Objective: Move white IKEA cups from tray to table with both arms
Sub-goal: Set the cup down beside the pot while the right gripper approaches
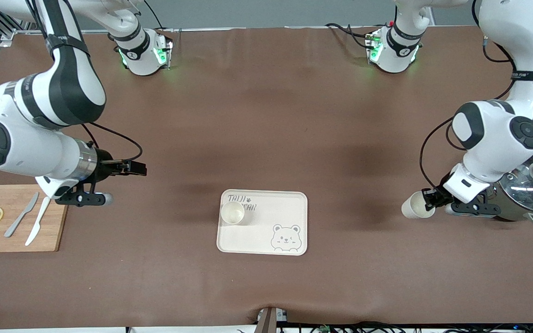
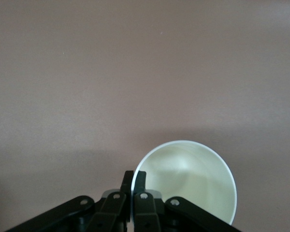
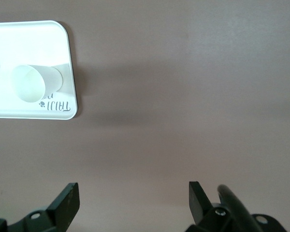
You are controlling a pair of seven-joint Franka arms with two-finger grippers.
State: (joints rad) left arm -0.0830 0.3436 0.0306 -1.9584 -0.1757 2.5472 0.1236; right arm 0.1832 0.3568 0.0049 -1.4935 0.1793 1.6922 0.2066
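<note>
Closest to the camera is the tray (image 1: 289, 217), low in the middle of the front view. One cup (image 1: 232, 213) stands on it, mouth up, in the tray's upper corner, the one toward the right arm's end of the table, right on the printed letters.

Your right gripper (image 3: 133, 205) has its fingers wide apart and holds nothing. It hangs over the table just by the edge of the cutting board (image 1: 14, 231). From there the tray cup lies toward the middle of the table, with only bare table in between. This arm is much closer to that cup than the other arm, so I think this cup is its job. The cup stands tall, so you would likely come down from above and pinch the rim.

Your left gripper (image 2: 134, 186) is squeezed tight on the rim of the other cup (image 2: 188, 183). That cup is off the tray, tipped in the front view, over the table beside the pot with the glass lid (image 1: 532, 187). It looks ready to be put down there.
</note>
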